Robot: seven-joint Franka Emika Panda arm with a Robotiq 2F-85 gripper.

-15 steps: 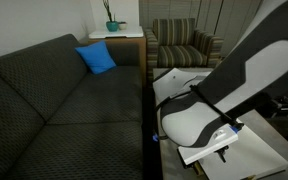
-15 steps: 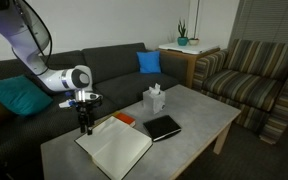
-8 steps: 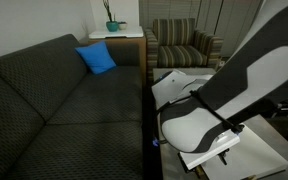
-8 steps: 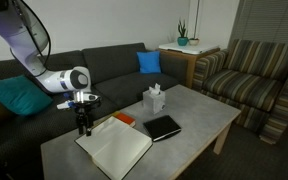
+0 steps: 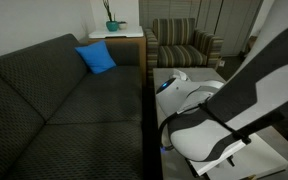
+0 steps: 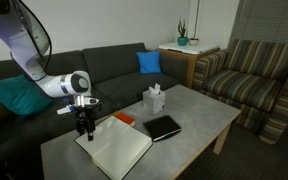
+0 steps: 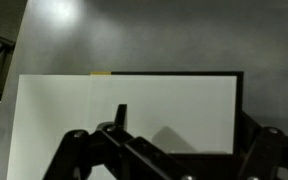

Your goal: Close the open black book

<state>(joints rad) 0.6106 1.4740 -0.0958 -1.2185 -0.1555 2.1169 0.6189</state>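
Black-covered large thin book, open, white pages upward, on the grey rectangular table.
It lies flat at the table's end, one corner just beside a flat orange-red book, with a small black notebook near. The dark pincer gripper points down at the book edge nearest the dark grey sofa. Its jaws are fully open, and no held item shows. The wrist view shows a white page with a black cover rim.
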